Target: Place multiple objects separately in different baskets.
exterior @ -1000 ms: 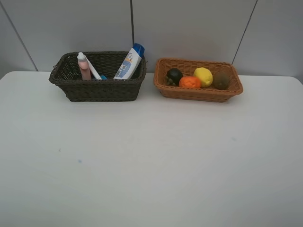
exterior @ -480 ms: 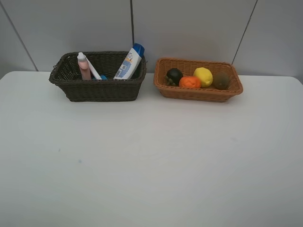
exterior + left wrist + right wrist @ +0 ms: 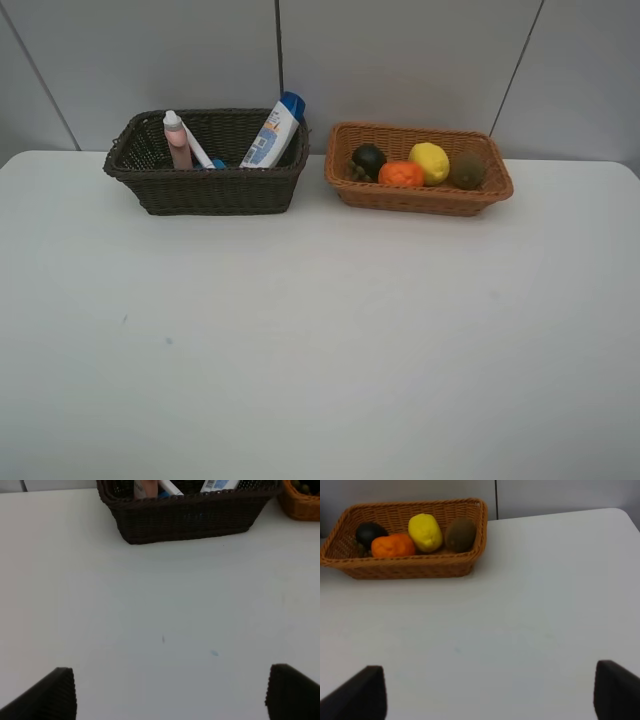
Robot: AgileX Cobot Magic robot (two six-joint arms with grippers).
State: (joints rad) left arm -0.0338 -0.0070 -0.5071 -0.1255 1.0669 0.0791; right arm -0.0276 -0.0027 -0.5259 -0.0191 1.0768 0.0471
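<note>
From above, the white tabletop [image 3: 320, 330] carries two wicker baskets side by side at its far edge, near each other but apart: the dark brown basket [image 3: 207, 188] on the left and the shallower orange-tan basket [image 3: 420, 196] on the right. In the dark one a pink bottle [image 3: 178, 142] stands upright toward the left end with a white pen [image 3: 198, 148] leaning just beside it, and a blue-capped white bottle [image 3: 274, 131] tilts against the right end, its cap poking above the rim. The tan one holds a dark mangosteen [image 3: 368, 160], an orange [image 3: 401, 174] in front, a yellow lemon [image 3: 429, 163] and a brown kiwi [image 3: 468, 170] toward the right end, all packed close together. No arm shows in this view. From the left wrist, the left tool [image 3: 170, 692] hangs over bare tabletop with its two dark fingertips [image 3: 50, 697] spread wide and nothing between them; the dark basket [image 3: 187, 515] sits well ahead, with only the lower parts of the bottles and pen showing inside. From the right wrist, the right tool [image 3: 490, 692] is likewise released, its fingertips [image 3: 615, 690] far apart over empty surface, and the tan basket [image 3: 405, 562] lies well ahead with mangosteen [image 3: 370, 532], orange [image 3: 393, 546], lemon [image 3: 425, 532] and kiwi [image 3: 460, 534] in a row
</note>
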